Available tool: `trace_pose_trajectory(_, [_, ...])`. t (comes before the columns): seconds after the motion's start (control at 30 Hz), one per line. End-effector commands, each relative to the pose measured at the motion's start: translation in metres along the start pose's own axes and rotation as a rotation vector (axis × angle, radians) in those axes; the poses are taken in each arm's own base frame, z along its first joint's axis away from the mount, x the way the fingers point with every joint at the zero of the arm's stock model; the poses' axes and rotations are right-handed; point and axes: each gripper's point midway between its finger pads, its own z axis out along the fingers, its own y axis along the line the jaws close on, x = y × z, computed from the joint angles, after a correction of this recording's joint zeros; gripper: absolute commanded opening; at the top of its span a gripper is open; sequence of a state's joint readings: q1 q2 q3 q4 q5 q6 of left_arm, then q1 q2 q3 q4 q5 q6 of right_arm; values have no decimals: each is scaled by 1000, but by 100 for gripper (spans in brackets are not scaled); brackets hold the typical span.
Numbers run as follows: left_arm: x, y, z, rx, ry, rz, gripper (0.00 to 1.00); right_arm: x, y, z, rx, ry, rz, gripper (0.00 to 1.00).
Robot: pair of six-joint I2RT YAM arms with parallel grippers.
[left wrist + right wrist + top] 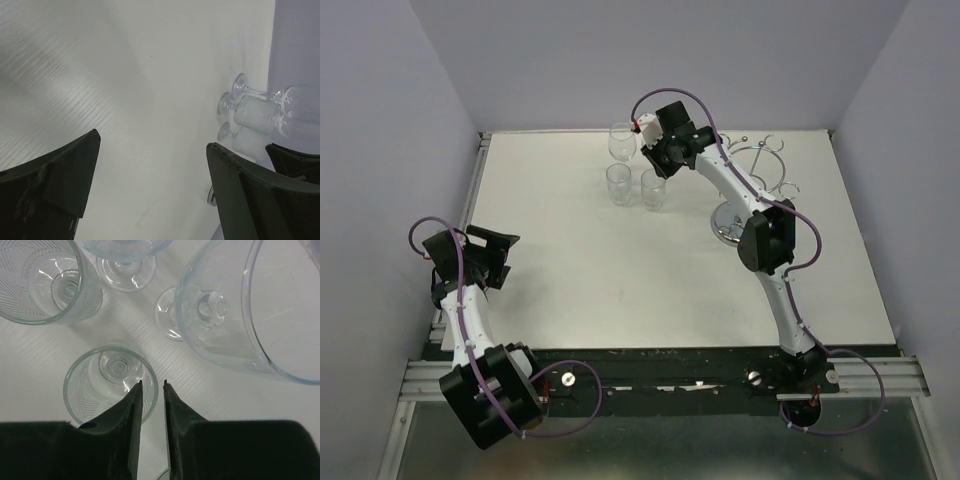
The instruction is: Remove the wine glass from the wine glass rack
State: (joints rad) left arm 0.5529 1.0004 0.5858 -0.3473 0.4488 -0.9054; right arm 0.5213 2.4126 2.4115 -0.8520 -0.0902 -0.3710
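Note:
A small patterned wine glass (106, 385) stands upright on the white table right under my right gripper (152, 384). The left finger (127, 415) reaches inside its bowl and the other finger stays outside, with the rim in the narrow gap between them. The rim lies by the outer finger, and a clear gap separates it from the other. In the top view this gripper (658, 165) hovers among the glasses at the back. The chrome wine glass rack (765, 165) stands to its right, its loops bare. My left gripper (496, 250) is wide open and empty at the table's left edge.
Other glasses crowd round: a patterned one (45, 282), a foot (125, 271) and a large smooth bowl (250, 310). Three glasses (618, 183) show in the top view. The rack's disc base (728, 225) lies beside my right arm. Grey walls enclose the table (620, 290).

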Motion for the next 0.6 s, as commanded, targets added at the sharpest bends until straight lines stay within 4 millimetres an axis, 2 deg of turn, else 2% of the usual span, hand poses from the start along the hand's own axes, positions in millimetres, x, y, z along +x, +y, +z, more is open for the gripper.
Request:
trace_pose_trajectory(0.0, [-2, 5, 1, -9, -16, -4, 99, -7, -15, 3, 51, -25, -15, 31])
trace_pose_trajectory(0.1, [-2, 4, 2, -4, -12, -13, 99, -9, -17, -1, 62, -27, -9, 31])
trace_pose_trajectory(0.2, [0, 7, 6, -6, 0, -39, 99, -16, -18, -14, 71, -45, -10, 34])
trace_pose_trajectory(0.3, [0, 7, 10, -2, 5, -54, 99, -37, -22, -45, 101, -103, -41, 45])
trace_pose_trajectory(0.43, [-2, -2, 15, 26, 7, -17, 99, -66, -18, -95, 96, -215, -19, 69])
trace_pose_trajectory(0.57, [-3, -27, 25, 53, 38, 101, 99, -90, 13, -152, -42, -353, 58, 87])
